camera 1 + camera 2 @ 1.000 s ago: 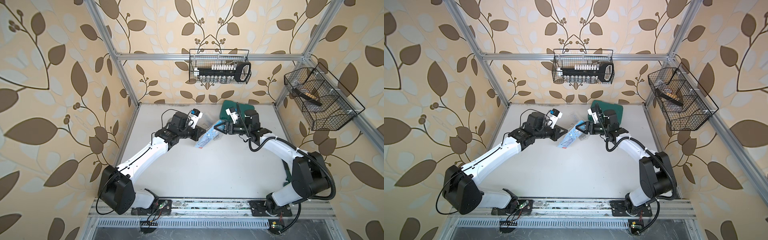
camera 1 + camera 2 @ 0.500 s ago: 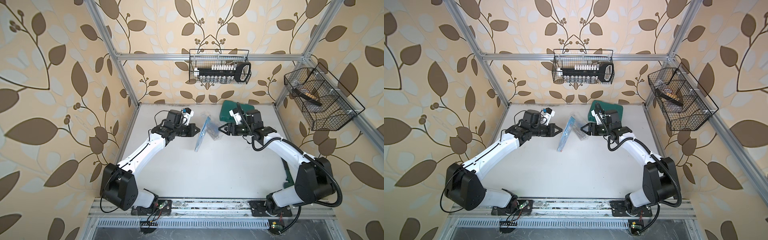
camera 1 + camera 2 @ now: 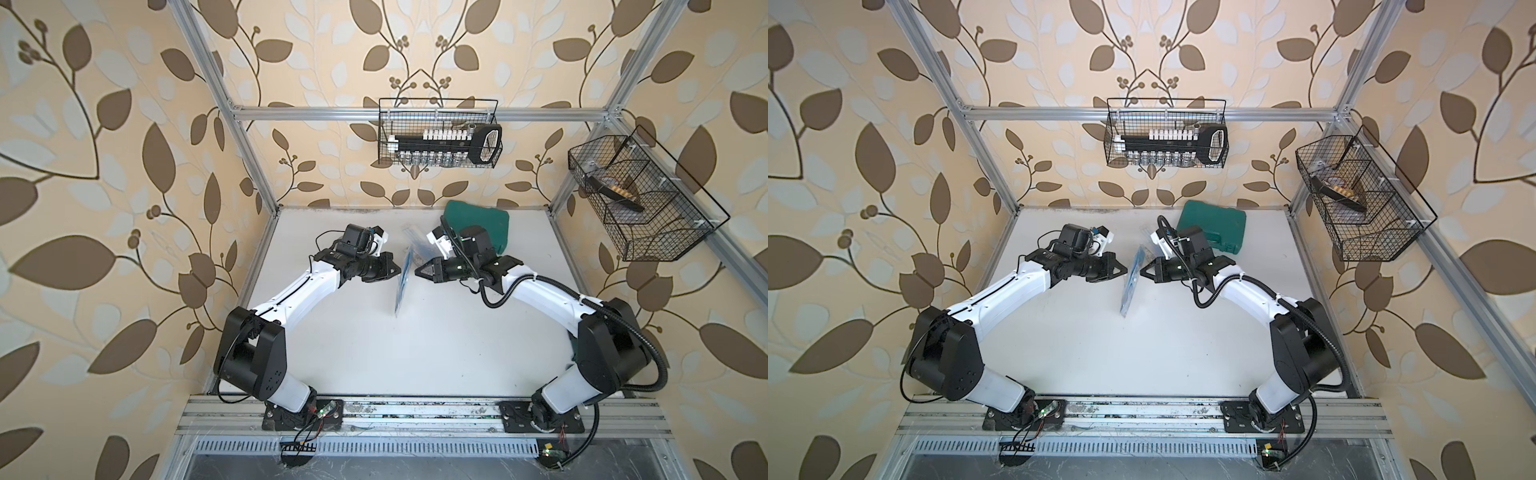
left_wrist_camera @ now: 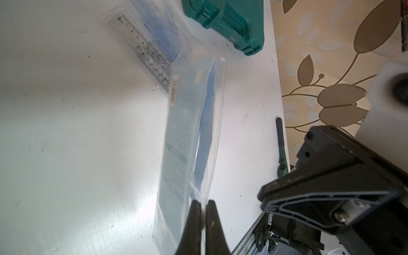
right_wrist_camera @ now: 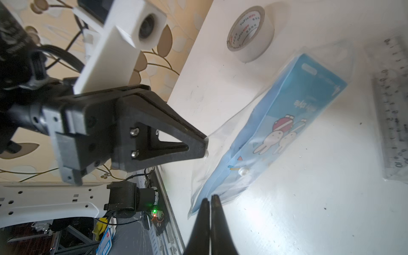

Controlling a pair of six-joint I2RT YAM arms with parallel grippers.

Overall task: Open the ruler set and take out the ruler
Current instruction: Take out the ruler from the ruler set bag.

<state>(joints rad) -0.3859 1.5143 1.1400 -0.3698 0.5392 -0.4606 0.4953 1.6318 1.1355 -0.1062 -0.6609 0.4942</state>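
left end effector (image 4: 203, 204) clamps the ruler set pouch (image 4: 187, 132), standing it on edge near the green case (image 3: 494, 224), on the robot's side, probably to brace its mouth. right end effector (image 5: 209, 199), pressed together, is at the opposite film; grip unclear. a clear ruler (image 4: 141, 48) lies beside the case.

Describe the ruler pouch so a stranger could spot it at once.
On the white table, between the left gripper and the right gripper, the pouch is held on edge, pinched by the left one. Unlike the clear ruler lying flat behind it and the green case, it holds a blue cartoon-rabbit card.
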